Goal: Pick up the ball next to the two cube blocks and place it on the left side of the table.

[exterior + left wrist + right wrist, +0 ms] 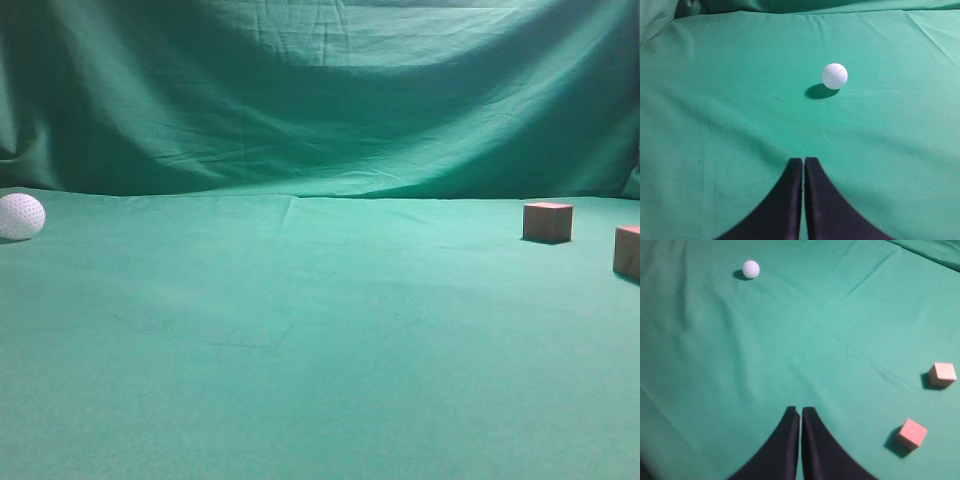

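Observation:
The white dimpled ball (20,216) rests on the green table (320,340) at the far left edge of the exterior view. It also shows in the left wrist view (834,76) and in the right wrist view (751,268). The two reddish-brown cube blocks (548,221) (628,251) sit at the far right, far from the ball; they also show in the right wrist view (943,374) (912,433). My left gripper (803,160) is shut and empty, well short of the ball. My right gripper (800,410) is shut and empty, left of the cubes. Neither gripper shows in the exterior view.
A wrinkled green cloth backdrop (320,90) hangs behind the table. The cloth has creases across the middle (850,340).

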{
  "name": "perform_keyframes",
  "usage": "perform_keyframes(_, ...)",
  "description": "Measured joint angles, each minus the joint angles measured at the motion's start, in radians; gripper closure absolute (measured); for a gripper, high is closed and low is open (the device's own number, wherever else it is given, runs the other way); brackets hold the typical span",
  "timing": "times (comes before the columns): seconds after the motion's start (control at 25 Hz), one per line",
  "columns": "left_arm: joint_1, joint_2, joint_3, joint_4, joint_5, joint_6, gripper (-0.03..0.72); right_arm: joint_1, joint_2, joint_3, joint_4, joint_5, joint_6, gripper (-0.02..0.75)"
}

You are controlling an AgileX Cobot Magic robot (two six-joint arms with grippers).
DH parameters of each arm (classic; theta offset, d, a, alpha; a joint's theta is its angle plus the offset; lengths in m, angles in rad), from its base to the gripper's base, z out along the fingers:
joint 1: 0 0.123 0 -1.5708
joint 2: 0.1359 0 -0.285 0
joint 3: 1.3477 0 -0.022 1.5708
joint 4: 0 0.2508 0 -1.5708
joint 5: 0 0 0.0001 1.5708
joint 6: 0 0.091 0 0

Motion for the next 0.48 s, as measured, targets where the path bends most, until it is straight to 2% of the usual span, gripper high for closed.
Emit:
perform_keyframes(0.24, 0.000, 0.000, 0.000, 0.000, 0.000, 0.000, 0.688, -0.023, -0.258, 0.234, -0.083, -0.115, 0.035, 0.738)
perform_keyframes(0.36, 0.000, 0.000, 0.000, 0.000, 0.000, 0.000, 0.688, -0.116, -0.367, 0.361, -0.105, -0.235, 0.036, 0.738)
perform_keyframes(0.48, 0.000, 0.000, 0.000, 0.000, 0.000, 0.000, 0.688, -0.246, -0.463, 0.484, -0.112, -0.333, 0.038, 0.738)
